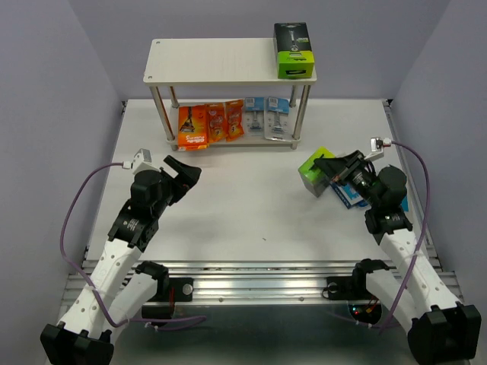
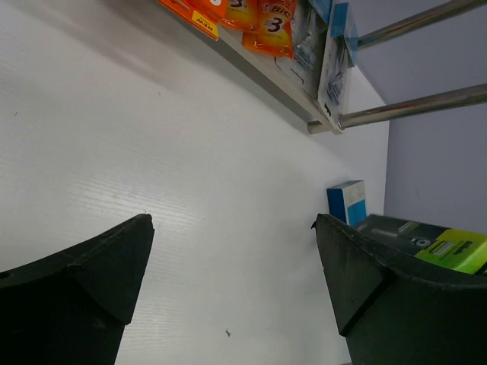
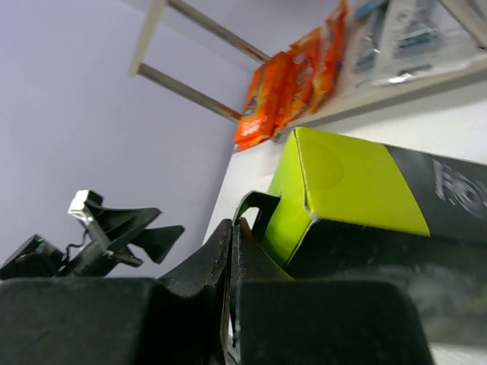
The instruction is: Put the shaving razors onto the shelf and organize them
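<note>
My right gripper (image 1: 332, 173) (image 3: 232, 228) is shut on the thin black hang tab of a black-and-lime razor box (image 1: 314, 172) (image 3: 358, 182), which tilts over the table right of the shelf (image 1: 213, 61). A second black-and-lime box (image 1: 294, 49) lies on the shelf's top board at its right end. Orange razor packs (image 1: 205, 125) (image 3: 281, 91) and light-blue blister cards (image 1: 266, 118) (image 2: 331, 53) stand along the lower board. A blue razor box (image 1: 351, 196) (image 2: 348, 201) lies on the table under my right arm. My left gripper (image 1: 186, 169) (image 2: 232, 220) hangs open over bare table, holding nothing.
Silver shelf posts (image 2: 411, 110) rise at the lower board's corners. The white table (image 1: 251, 205) is walled in by grey panels on three sides. A metal rail (image 1: 259, 277) runs along the near edge between the arm bases.
</note>
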Motion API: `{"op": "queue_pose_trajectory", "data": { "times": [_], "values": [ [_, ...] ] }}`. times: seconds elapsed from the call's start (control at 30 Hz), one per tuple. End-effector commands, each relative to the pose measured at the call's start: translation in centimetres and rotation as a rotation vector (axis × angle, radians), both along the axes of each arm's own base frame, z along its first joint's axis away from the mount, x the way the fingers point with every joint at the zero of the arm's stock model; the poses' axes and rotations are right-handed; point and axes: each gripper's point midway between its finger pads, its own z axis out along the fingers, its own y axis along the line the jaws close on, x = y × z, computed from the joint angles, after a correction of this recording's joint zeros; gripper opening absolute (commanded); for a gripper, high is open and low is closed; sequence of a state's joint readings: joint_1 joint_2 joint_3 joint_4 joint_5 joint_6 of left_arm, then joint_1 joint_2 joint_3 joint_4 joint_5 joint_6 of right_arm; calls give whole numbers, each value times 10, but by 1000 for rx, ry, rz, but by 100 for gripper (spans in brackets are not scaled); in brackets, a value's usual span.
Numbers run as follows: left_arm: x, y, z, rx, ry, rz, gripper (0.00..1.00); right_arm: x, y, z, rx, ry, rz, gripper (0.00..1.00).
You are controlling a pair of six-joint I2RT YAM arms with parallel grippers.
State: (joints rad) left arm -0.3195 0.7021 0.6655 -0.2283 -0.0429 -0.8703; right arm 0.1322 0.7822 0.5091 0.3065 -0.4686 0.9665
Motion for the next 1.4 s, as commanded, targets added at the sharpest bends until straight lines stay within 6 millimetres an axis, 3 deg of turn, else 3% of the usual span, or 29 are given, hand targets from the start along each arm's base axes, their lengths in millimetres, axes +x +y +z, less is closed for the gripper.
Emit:
{"op": "queue_pose_trajectory", "data": {
  "times": [0.0,0.03,0.13,0.17,0.27,0.3,0.37,0.4,0.57,0.6,0.63,0.67,0.7,0.73,0.77,0.8,0.83,0.9,0.93,0.97,1.0,1.03,1.07,1.1,1.2,1.27,1.3,1.37],
  "values": [
    [1,1,10,-10,-48,8,99,-26,16,110,53,-322,154,1],
    [0,1,11,-11,-52,8,99,-36,20,133,65,-385,197,1],
    [-2,3,12,-16,-61,16,99,-39,25,163,96,-448,248,1],
    [-3,4,11,-17,-59,21,99,-51,26,190,114,-525,283,1],
    [-5,7,14,-20,-73,32,99,-53,30,222,132,-611,327,1],
    [-6,9,14,-18,-74,42,99,-62,32,244,140,-660,350,1],
    [-8,12,17,-16,-81,55,99,-53,35,255,122,-673,369,1],
    [-8,13,19,-16,-84,60,99,-61,37,277,117,-720,387,1],
    [-11,20,27,-17,-110,90,99,-54,55,309,121,-757,483,1],
    [-11,21,29,-17,-115,94,99,-43,66,306,133,-725,511,1],
    [-11,20,30,-19,-116,93,99,-49,71,319,134,-759,533,1],
    [-11,21,30,-17,-115,96,99,-45,79,319,132,-741,552,1],
    [-10,22,30,-17,-114,103,99,-30,90,313,121,-728,564,1],
    [-10,22,30,-17,-113,106,99,-27,100,315,116,-729,583,1],
    [-10,22,29,-16,-110,106,99,-35,112,329,114,-748,619,1],
    [-10,23,30,-18,-108,113,99,-12,125,321,90,-733,613,1],
    [-10,24,30,-18,-108,117,99,-15,129,341,90,-769,613,1],
    [-12,25,33,-22,-112,119,99,-4,137,352,103,-779,620,1],
    [-12,25,34,-27,-115,122,99,25,149,339,112,-729,628,1],
    [-13,26,34,-28,-116,124,99,29,152,346,124,-756,635,1],
    [-14,27,34,-27,-117,131,99,19,147,374,159,-820,636,1],
    [-15,29,35,-26,-118,139,99,23,151,380,185,-825,637,1],
    [-17,34,33,-16,-110,159,99,54,161,370,216,-785,611,1],
    [-19,36,34,-13,-110,170,99,42,153,395,239,-877,585,1],
    [-25,44,37,-11,-115,199,99,74,149,402,278,-898,446,1],
    [-30,47,40,-19,-126,211,99,102,150,388,263,-847,352,1],
    [-32,48,39,-24,-126,212,99,103,144,397,241,-888,262,1],
    [-35,50,39,-32,-128,221,99,133,144,378,165,-823,137,1]
  ]
}}
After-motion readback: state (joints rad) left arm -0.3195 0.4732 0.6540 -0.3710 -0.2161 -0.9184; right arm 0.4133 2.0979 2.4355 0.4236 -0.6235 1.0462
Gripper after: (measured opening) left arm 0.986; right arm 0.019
